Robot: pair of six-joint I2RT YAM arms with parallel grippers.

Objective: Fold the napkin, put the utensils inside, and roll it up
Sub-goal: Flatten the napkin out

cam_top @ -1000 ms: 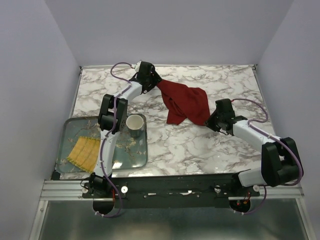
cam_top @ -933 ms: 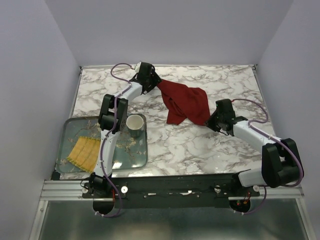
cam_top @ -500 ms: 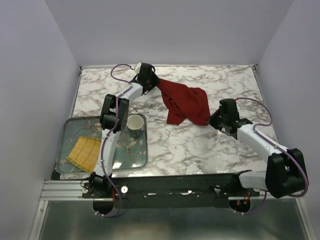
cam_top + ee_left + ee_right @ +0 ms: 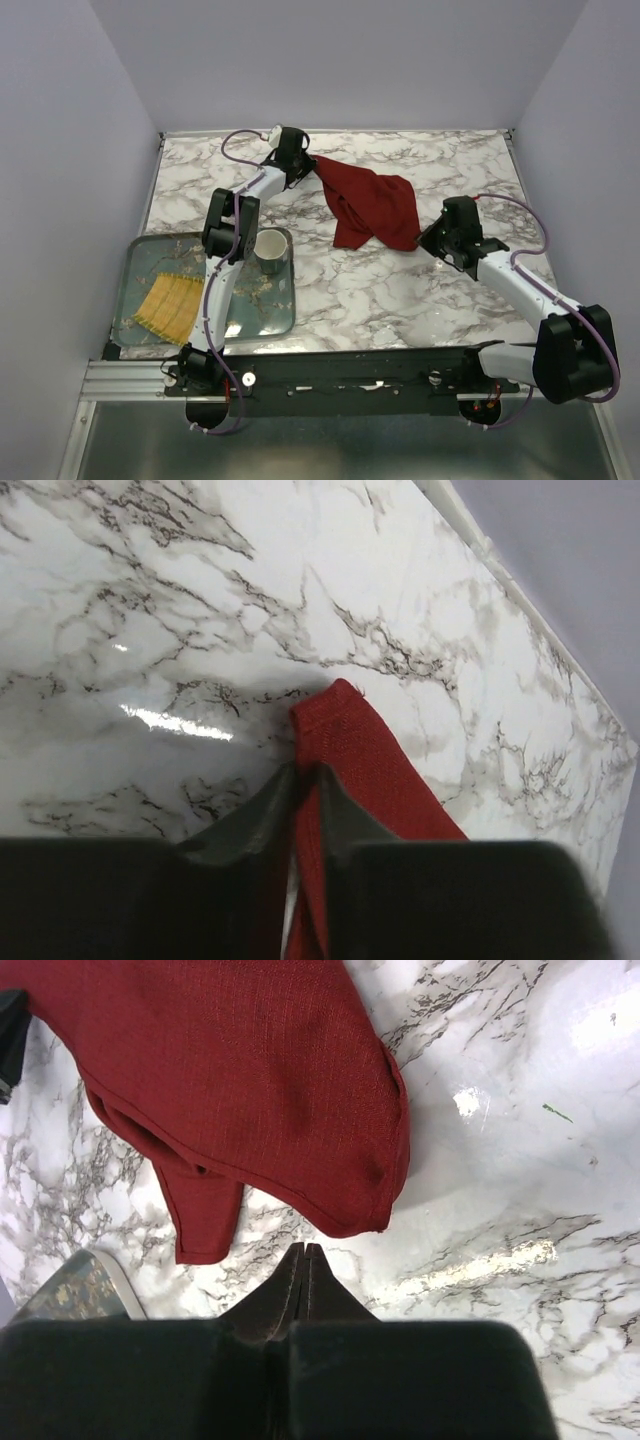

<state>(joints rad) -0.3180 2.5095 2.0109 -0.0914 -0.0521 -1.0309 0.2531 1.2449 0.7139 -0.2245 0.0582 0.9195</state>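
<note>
Our left gripper [image 4: 305,773] pinches the napkin's [image 4: 372,205] upper-left corner, arm reaching far up the frame; our right gripper [image 4: 304,1251], clenched empty, sits just off its lower-right edge, arm bent.

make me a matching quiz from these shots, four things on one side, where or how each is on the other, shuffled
Things:
1 left tool
2 right tool
3 cup
4 yellow mat

States:
A lying flat in the tray
B shut on a corner of the napkin
C standing in the tray's far right corner
D shut, empty, just off the napkin's edge

Pairs: 1-B, 2-D, 3-C, 4-A
</note>
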